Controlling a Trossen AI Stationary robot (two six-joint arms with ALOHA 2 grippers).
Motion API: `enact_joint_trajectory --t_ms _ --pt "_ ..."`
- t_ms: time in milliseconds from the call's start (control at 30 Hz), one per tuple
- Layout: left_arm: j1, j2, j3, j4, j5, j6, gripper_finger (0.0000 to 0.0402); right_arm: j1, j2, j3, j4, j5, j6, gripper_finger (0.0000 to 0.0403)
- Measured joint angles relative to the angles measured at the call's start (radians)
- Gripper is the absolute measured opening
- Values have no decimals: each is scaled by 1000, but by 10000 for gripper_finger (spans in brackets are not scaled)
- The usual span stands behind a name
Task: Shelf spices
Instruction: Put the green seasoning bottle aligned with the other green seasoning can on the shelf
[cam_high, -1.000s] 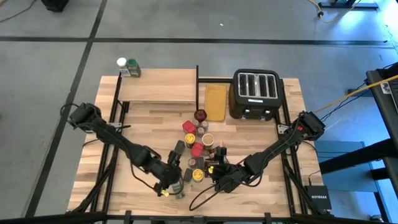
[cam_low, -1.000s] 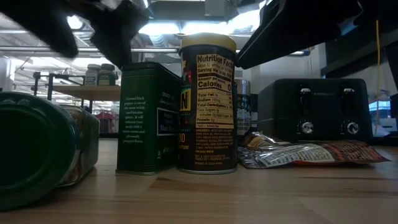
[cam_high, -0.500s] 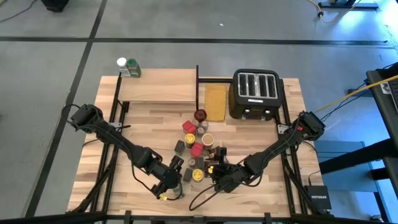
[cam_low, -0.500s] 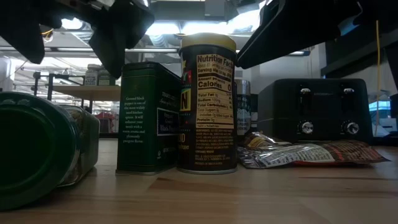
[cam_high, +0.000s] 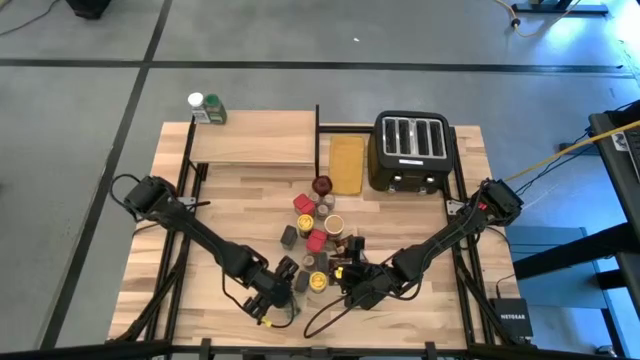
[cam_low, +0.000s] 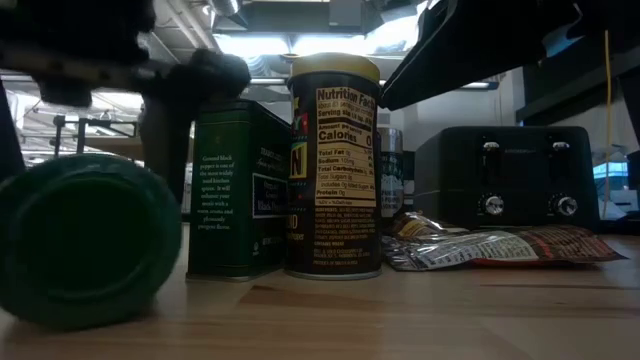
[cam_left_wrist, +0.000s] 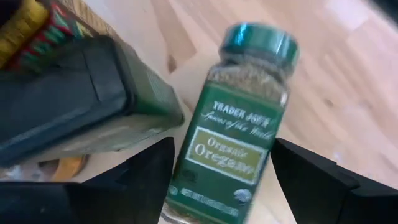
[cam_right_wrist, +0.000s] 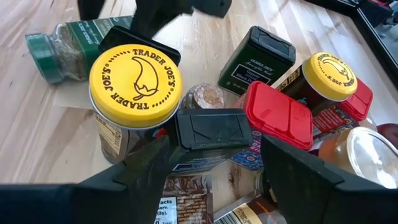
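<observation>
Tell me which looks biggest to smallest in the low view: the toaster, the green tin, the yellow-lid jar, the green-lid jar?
1. Green-lid jar, lying right by the camera, so nearness inflates it.
2. Toaster, though it stands far back.
3. Yellow-lid jar, then the shorter green tin.

Spices clustered mid-table, before toaster; two jars on shelf, behind-left

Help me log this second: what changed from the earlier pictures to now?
The left gripper dropped lower and nearer the table's front edge, its open fingers now astride the lying oregano jar, which has turned its green lid toward the low camera. The right gripper, the yellow-lidded jar and the shelf stayed put.
</observation>
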Motion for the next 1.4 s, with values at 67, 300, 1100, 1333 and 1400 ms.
enact_joint_trajectory --t_ms 67,300,1100,1333,1400 --pt "0 12 0 -2 1 23 263 0 0 0 0 -1 0 259" --pt "0 49 -1 20 22 1 262 0 0 0 0 4 0 259" --pt "-240 -111 16 -196 -607 -741 187 0 0 0 15 0 -19 259" --pt "-348 -116 -60 -226 -957 -1147 187 0 0 0 117 0 -57 259" --pt "-363 -116 -105 -196 -1041 -1271 187 0 0 0 167 0 -88 259"
